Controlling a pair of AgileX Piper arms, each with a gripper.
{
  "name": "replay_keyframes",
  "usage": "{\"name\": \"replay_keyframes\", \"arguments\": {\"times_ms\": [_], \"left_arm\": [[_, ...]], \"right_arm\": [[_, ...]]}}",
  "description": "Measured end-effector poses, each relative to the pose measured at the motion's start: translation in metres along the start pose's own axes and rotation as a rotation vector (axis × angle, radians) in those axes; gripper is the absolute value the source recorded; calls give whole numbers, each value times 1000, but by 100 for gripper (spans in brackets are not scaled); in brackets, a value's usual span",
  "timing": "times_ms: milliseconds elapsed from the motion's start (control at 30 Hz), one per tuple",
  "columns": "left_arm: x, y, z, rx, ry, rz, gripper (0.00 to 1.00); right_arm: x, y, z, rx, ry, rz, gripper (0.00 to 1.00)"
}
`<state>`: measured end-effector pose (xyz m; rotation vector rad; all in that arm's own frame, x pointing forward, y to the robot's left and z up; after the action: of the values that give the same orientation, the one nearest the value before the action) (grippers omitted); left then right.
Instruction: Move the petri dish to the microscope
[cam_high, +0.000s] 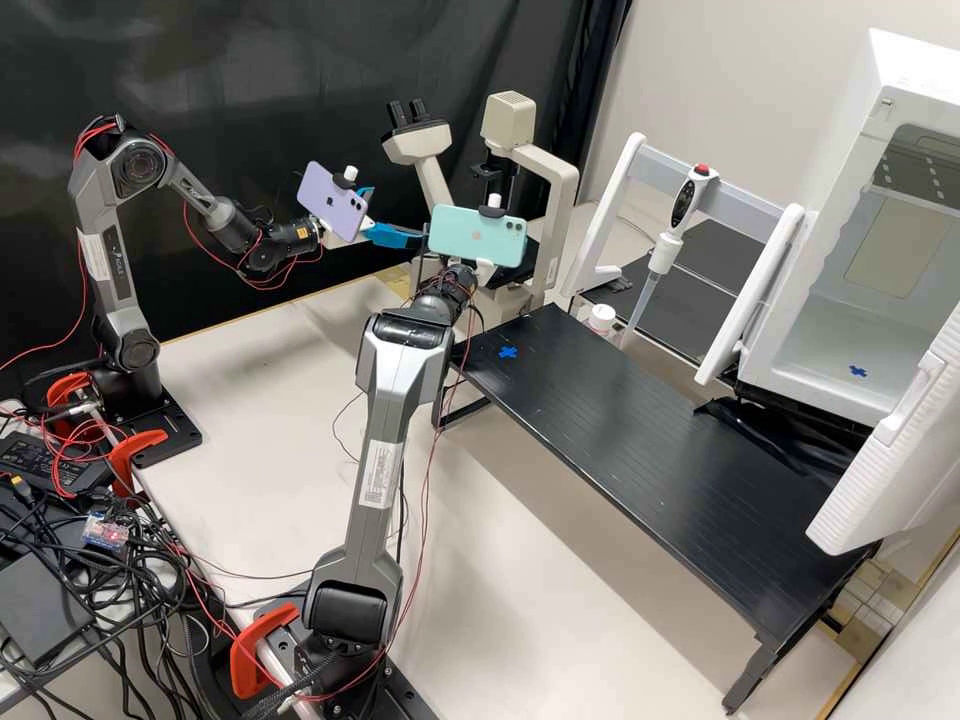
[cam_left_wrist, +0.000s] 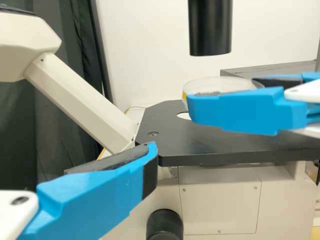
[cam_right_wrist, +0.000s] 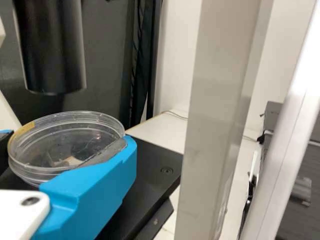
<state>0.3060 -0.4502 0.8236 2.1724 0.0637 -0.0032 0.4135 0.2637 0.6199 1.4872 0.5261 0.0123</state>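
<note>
Right tool (cam_right_wrist: 67, 141): pinching the petri dish (cam_right_wrist: 70, 150) by its sides, just above the microscope stage (cam_left_wrist: 230, 140). Keep the dish level — likely align it with the pale opening (cam_left_wrist: 183, 115), then lower and release gently. Avoid the black cylinder (cam_left_wrist: 210, 27) overhead. Left tool (cam_high: 392, 215): spread, gripping nothing — hold clear.

A pale table (cam_high: 260, 400) carries a low black bench (cam_high: 650, 460) (a blue cross (cam_high: 508, 352) marks its top).
</note>
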Motion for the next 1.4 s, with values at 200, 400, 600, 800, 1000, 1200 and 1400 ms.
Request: {"name": "replay_keyframes", "arguments": {"times_ms": [200,400,600,800,1000,1200,1400], "left_arm": [[0,0,0,0,0,0,100],[0,0,0,0,0,0,100],[0,0,0,0,0,0,100],[0,0,0,0,0,0,100],[0,0,0,0,0,0,100],[0,0,0,0,0,0,100],[0,0,0,0,0,0,100]], "right_arm": [[2,3,-4,4,8,3,0],[7,2,1,4,1,4,0],[11,-4,5,-17,-12,-17,0],[15,-6,5,-31,-11,-12,0],[18,-6,5,-30,-7,-8,100],[22,-8,6,-29,-7,-10,100],[23,-6,9,-33,-14,-19,100]]}}
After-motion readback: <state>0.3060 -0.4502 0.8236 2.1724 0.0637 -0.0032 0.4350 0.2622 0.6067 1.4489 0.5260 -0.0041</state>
